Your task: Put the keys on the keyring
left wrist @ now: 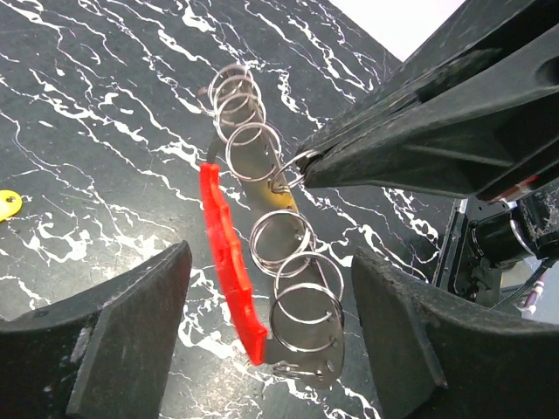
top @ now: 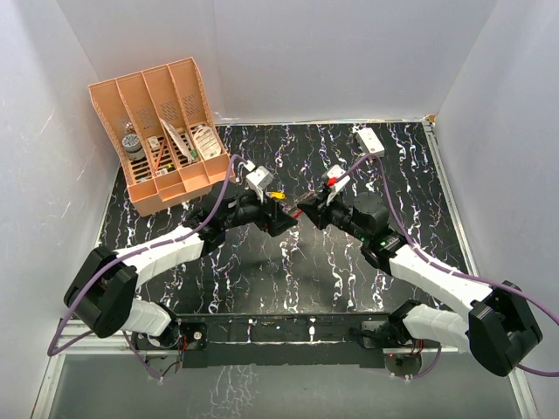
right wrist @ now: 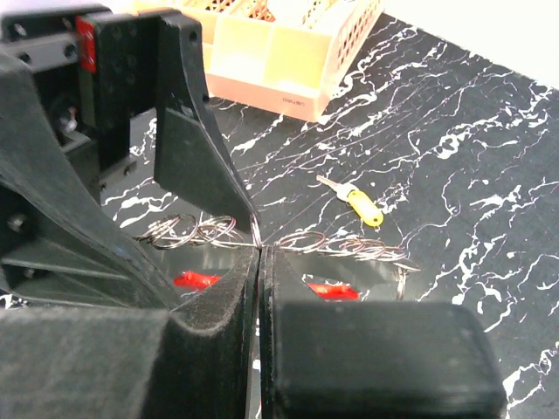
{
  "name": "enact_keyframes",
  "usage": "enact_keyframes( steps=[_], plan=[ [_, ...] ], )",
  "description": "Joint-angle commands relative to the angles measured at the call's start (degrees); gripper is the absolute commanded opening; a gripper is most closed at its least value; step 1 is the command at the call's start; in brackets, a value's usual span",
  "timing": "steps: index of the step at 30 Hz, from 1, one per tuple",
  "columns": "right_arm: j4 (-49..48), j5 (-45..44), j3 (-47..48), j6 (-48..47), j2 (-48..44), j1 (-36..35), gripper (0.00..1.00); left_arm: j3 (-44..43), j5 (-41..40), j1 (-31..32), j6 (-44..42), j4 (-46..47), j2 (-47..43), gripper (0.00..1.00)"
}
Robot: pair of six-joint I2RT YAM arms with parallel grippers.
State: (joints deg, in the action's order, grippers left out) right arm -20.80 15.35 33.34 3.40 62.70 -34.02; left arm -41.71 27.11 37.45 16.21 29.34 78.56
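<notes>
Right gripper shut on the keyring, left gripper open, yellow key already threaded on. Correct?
No, one thing is off. The yellow key is not threaded on: the right wrist view shows it lying loose on the table, apart from the keyring. The rest holds: right gripper shut on the keyring, left gripper open.

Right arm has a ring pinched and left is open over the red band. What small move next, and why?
Probably close the left gripper on the keyring, so the right can let go. Its jaws stand open either side of the keyring, holding nothing. The right gripper pins a silver ring on it. The yellow-headed key lies loose on the table, apart from the keyring.
</notes>
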Motion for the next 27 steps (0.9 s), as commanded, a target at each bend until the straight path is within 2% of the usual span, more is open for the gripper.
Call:
enact_keyframes(
  steps=[1, 3, 8, 13, 15, 16, 17, 19, 21, 24, 27],
  plan=[
    [-2.74, -0.35, 3.99, 1.07, 0.03, 0.18, 0.0, -2.63, 1.62, 0.58, -1.37, 0.44, 2.04, 0.7],
    [-2.52, -0.08, 4.15, 1.15, 0.13, 0.12, 0.0, -2.98, 1.24, 0.68, -1.25, 0.69, 2.66, 0.59],
    [-1.97, -0.45, 3.95, 1.26, -0.11, 0.09, 0.0, -3.39, -0.75, 0.72, -1.08, 0.67, 2.95, 0.18],
    [-1.47, -1.36, 3.42, 1.27, -1.08, 0.1, 0.0, -2.75, -1.82, 0.78, -1.11, 0.99, 2.36, 0.02],
    [-1.16, -2.12, 3.32, 1.66, -1.53, 0.15, 0.0, -2.54, -2.28, 0.8, -1.13, 1.14, 2.0, 0.0],
    [-1.05, -3.36, 3.39, 2.41, -1.77, 0.1, 0.03, -2.43, -2.45, 0.78, -1.36, 1.12, 1.84, 0.0],
    [-0.71, -4.75, 3.54, 3.22, -2.16, 0.15, 0.15, -2.32, -2.75, 0.78, -1.46, 1.07, 1.61, 0.0],
    [0.55, -7.63, 4.06, 4.15, -3.25, 0.17, 0.43, -1.85, -3.4, 0.78, -2.01, 0.82, 1.18, 0.0],
    [1.55, -10.44, 4.25, 4.91, -4.71, 0.18, 0.6, -1.43, -3.87, 0.78, -2.83, 0.33, 0.75, 0.0],
    [2.33, -13.08, 3.91, 5.04, -7.33, 0.2, 0.68, -0.66, -4.52, 0.78, -3.79, -0.02, 0.14, 0.0],
    [4.37, -15.02, 4.09, 5.06, -8.44, 0.2, 0.71, 0.79, -4.49, 0.78, -4.34, 1.62, 0.1, 0.0]
  ],
)
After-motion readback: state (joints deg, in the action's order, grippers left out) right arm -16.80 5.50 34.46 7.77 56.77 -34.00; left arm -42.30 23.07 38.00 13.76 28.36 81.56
